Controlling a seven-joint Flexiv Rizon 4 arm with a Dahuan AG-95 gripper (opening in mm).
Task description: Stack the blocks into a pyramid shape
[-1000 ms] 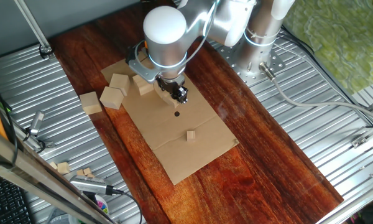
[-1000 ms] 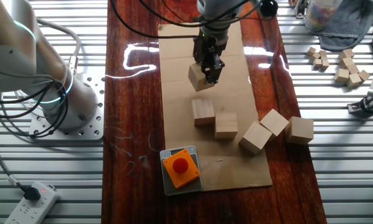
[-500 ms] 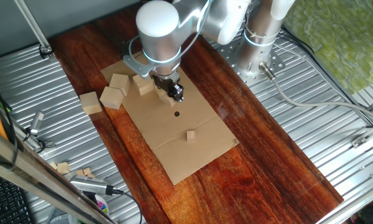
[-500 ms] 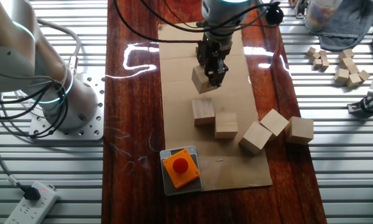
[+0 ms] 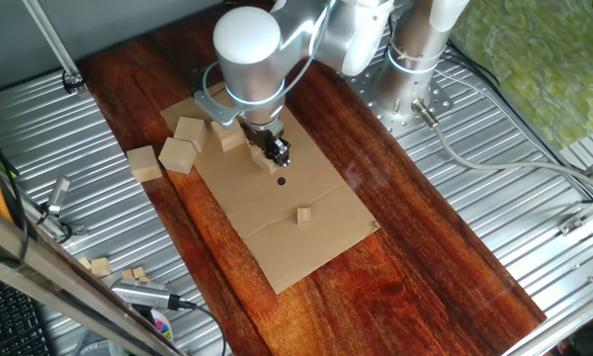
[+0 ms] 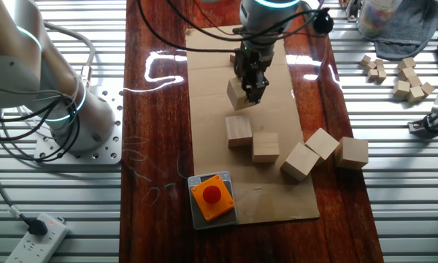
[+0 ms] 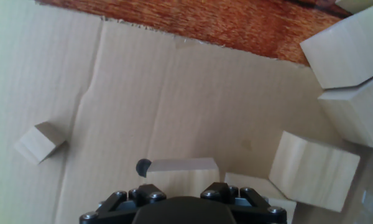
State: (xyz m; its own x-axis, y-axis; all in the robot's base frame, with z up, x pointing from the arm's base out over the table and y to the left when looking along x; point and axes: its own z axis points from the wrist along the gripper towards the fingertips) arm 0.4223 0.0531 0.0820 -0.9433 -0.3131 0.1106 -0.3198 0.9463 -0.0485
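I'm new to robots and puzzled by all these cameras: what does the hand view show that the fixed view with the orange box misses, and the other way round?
Only the hand view shows the tiny cube clearly, on the cardboard. Only the fixed view shows the orange box, the arm, the metal table and a pile of tiny cubes. Both show the cardboard, the held block and loose blocks nearby.

Held block [image 6: 238,94] above cardboard [image 6: 212,73], w/ two blocks [image 6: 239,131] just beyond.
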